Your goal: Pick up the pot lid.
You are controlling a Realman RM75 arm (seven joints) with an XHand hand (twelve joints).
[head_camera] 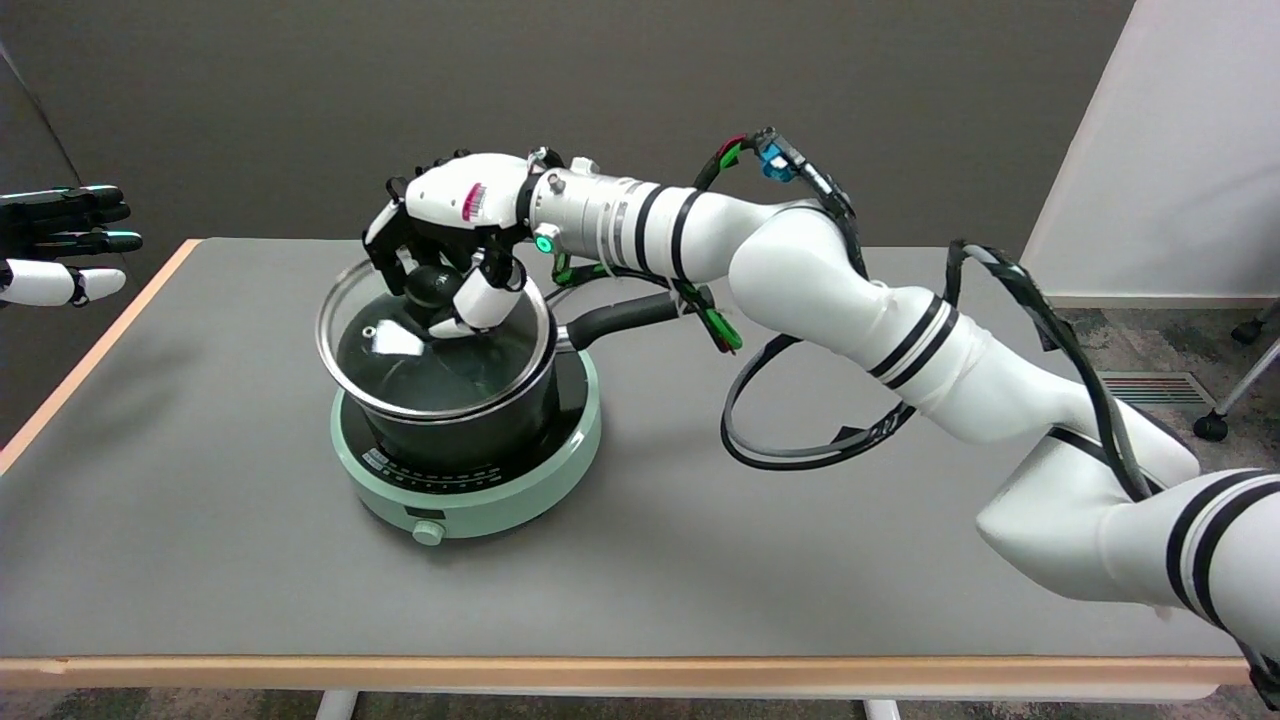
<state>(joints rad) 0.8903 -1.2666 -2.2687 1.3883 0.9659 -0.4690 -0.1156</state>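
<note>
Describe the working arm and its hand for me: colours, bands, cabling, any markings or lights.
The right arm is glossy white in rounded segments, with paired black bands at the joints. Black cables loop loosely beside it, with green and red ties and a blue connector near the wrist. The silver wrist cuff carries a green light. The right hand has a white shell with a pink label and black-and-white fingers.
</note>
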